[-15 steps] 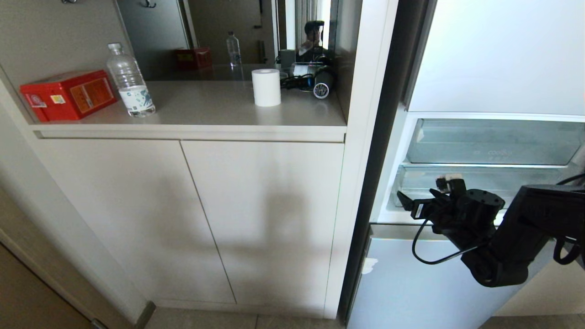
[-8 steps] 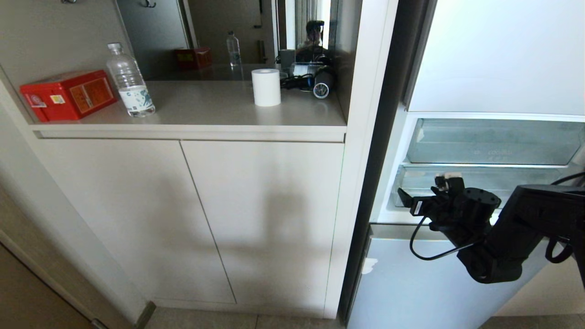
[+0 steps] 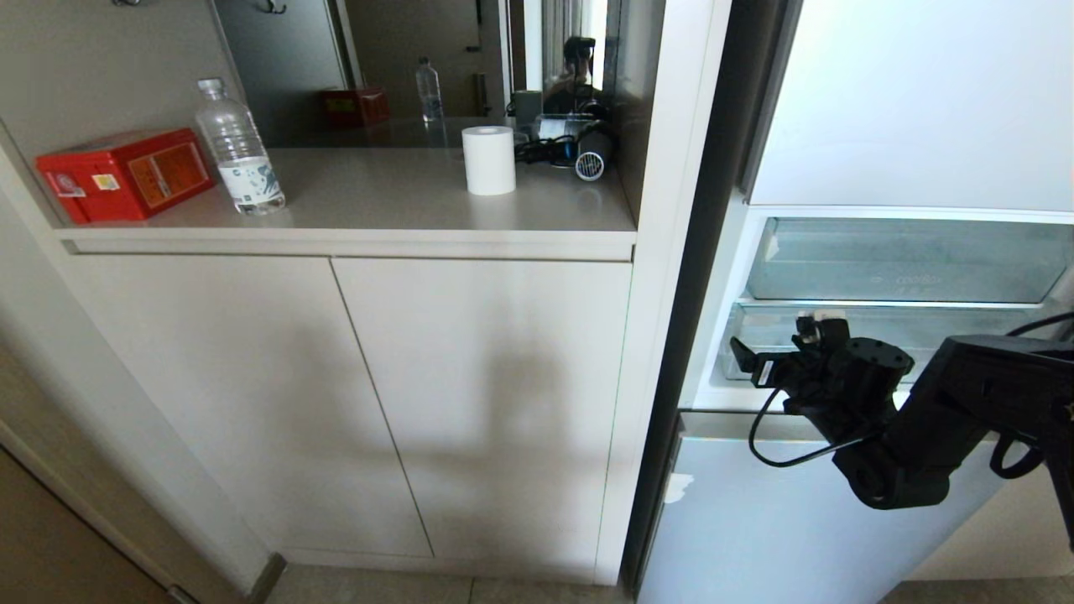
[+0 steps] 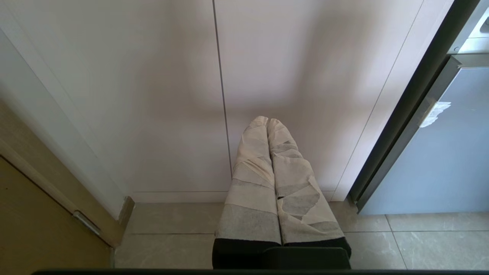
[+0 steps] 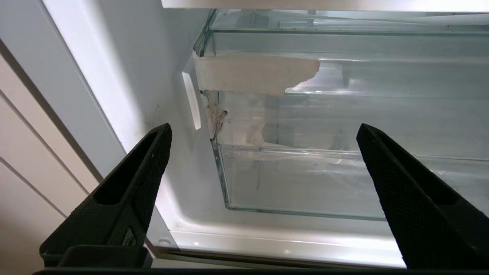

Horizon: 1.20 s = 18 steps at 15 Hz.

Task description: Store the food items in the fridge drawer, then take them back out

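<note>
Fridge drawer (image 5: 313, 179): lower clear bin inside the open fridge, pushed in, directly ahead of the right gripper.
Right gripper (image 5: 263, 133): spread wide, empty, just short of the drawer's taped corner.
Tape scrap (image 5: 252, 72): white, torn, on that corner.
Left gripper (image 4: 267, 126): pressed together, well away, by the cabinet door (image 4: 305, 76).
Writing: none readable on the drawer.

Fridge drawer (image 5: 305, 179) front wall apparently blocks entry

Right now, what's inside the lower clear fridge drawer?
Through the fridge drawer's clear front wall no food shows, only bare plastic. White tape covers one upper corner, and the far right end lies out of view. The right pincer is open before it.
</note>
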{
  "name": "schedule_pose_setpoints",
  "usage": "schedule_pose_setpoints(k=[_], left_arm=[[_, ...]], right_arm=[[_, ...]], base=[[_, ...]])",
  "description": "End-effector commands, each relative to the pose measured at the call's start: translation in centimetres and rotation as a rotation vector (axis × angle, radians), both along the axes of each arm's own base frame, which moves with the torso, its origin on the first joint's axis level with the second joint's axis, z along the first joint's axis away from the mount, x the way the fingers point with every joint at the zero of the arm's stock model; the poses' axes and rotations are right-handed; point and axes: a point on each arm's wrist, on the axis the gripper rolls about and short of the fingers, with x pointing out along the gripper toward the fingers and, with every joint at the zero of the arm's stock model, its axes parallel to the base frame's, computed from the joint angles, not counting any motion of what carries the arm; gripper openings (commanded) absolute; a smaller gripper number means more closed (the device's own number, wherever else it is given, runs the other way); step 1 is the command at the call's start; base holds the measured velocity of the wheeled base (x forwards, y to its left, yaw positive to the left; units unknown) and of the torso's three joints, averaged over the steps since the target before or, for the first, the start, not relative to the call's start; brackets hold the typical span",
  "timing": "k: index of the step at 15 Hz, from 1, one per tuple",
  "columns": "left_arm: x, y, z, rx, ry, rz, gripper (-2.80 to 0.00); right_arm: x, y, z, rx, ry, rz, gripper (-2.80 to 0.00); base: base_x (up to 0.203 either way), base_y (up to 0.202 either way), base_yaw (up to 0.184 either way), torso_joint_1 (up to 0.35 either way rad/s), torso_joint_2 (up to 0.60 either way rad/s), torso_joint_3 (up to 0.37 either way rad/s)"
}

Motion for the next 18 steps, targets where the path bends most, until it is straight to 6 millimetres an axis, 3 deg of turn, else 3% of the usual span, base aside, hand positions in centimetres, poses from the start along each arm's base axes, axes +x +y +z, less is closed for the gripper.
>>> schedule_pose_setpoints(k=[1, 7, 17, 18], left_arm=[[0.0, 0.0, 0.0, 0.0, 0.002, 0.0, -2.8], [0.0, 0.0, 0.0, 0.0, 0.002, 0.0, -2.8], [0.0, 0.0, 0.0, 0.0, 0.002, 0.0, -2.8], [0.0, 0.0, 0.0, 0.0, 0.002, 0.0, -2.8]], right_arm=[[0.3, 0.0, 0.3, 0.0, -0.005, 0.001, 0.0], [1.4, 0.7, 0.9, 0.0, -0.002, 0.012, 0.0], [1.4, 1.2, 0.9, 0.001, -0.002, -0.001, 0.0], [1.4, 1.2, 0.8, 0.001, 0.001, 0.001, -2.8]], base=[[0.0, 0.0, 0.0, 0.0, 0.0, 0.0], [0.0, 0.0, 0.0, 0.0, 0.0, 0.0], [0.0, 0.0, 0.0, 0.0, 0.0, 0.0], [0.0, 0.0, 0.0, 0.0, 0.0, 0.0]])
